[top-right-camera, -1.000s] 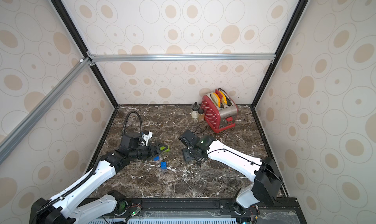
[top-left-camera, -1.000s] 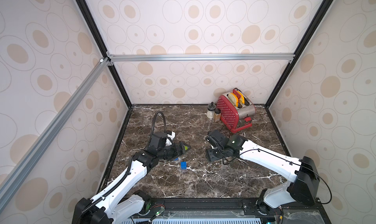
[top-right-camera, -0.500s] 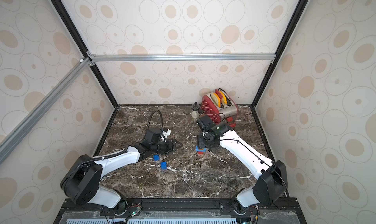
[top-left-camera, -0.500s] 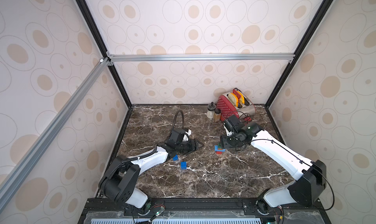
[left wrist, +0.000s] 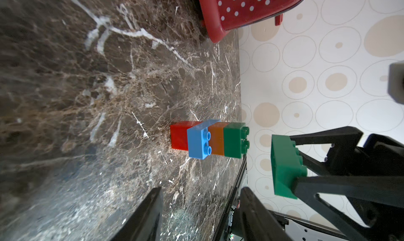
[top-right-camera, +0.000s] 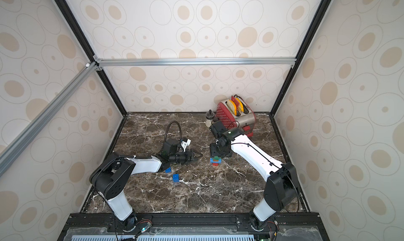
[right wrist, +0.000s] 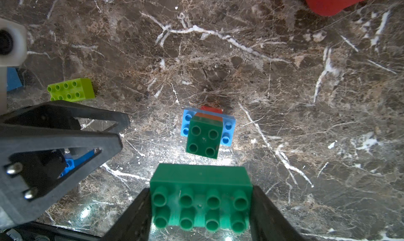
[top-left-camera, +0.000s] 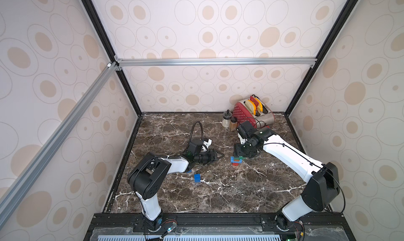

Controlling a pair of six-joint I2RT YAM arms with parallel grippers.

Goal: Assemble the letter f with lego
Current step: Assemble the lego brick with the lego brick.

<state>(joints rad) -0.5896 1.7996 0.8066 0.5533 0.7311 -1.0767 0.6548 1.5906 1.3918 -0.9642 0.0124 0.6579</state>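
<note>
A lego stack stands on the marble: red at the bottom, then blue, orange, and a dark green square brick on top. Just above and beside it hangs a dark green oblong brick, studs toward the camera, with my right gripper shut on its two ends. My left gripper lies low over the table left of the stack, jaws apart and nothing between them. Loose lego: a lime green brick and two blue bricks.
A red toaster with two small shakers stands at the back right, close behind the right arm. The enclosure walls ring the marble table. The left arm's elbow hangs over the front left.
The left gripper has slid right toward the stack and its jaws have narrowed. The right gripper has pulled back and up from the middle, uncovering the stack.
</note>
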